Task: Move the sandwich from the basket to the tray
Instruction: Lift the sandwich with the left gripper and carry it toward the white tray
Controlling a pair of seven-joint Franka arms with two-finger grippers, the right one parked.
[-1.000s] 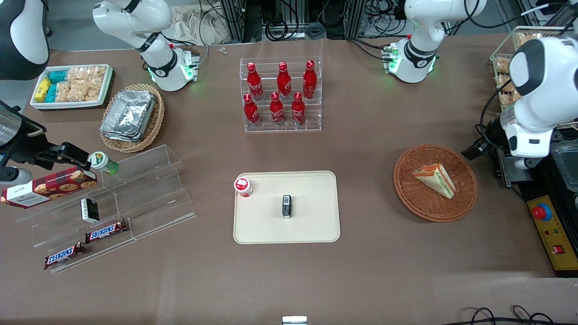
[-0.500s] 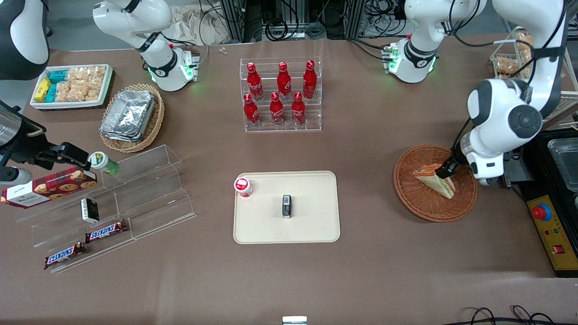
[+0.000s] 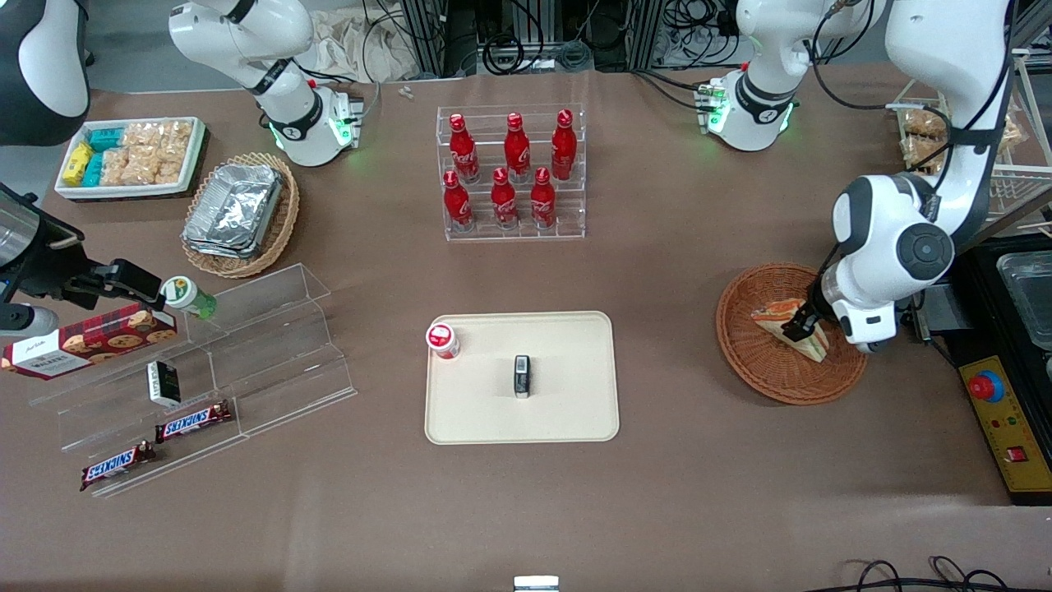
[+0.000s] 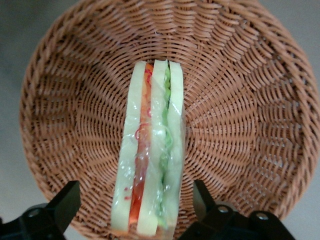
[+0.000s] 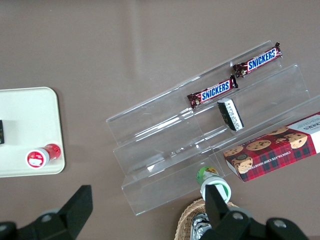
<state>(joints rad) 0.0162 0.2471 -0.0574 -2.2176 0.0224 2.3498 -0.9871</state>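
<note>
The sandwich [image 3: 774, 316] [image 4: 150, 160], a white-bread wedge with red, orange and green filling, lies in the round reddish-brown wicker basket [image 3: 756, 362] [image 4: 240, 115] toward the working arm's end of the table. My gripper [image 3: 801, 331] [image 4: 135, 212] hangs just over it, open, one black finger [image 4: 62, 205] on each side of the wedge with a gap to the bread on both sides. The cream tray [image 3: 567, 411] [image 5: 25, 120] sits mid-table, nearer the parked arm than the basket is.
On the tray stand a small red-capped bottle [image 3: 442, 340] and a small dark box [image 3: 522, 376]. A clear rack of red bottles [image 3: 511, 173] stands farther from the camera. A yellow control box [image 3: 1007, 427] lies at the table edge beside the basket.
My arm has swung in over the basket and come down; the gripper now straddles the sandwich, which has stayed where it was.
</note>
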